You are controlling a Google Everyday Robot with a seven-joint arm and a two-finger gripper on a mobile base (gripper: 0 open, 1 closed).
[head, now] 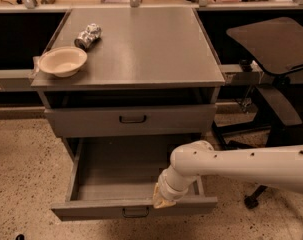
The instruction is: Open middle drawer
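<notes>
The middle drawer [96, 209] is pulled out of the grey cabinet, its inside empty and its small dark loop handle [136, 212] at the centre of the front. My gripper [162, 200], at the end of the white arm reaching in from the right, rests on the top edge of the drawer's front, to the right of the handle. The drawer above [91, 121] is shut, with its own loop handle [132, 119]. Anything below the open drawer is hidden by it.
A beige bowl [62, 60] and a crumpled silver can [88, 36] lie on the cabinet's grey top [141, 44] at the left. A dark office chair [271, 44] stands close on the right. Speckled floor [21, 174] lies to the left and front.
</notes>
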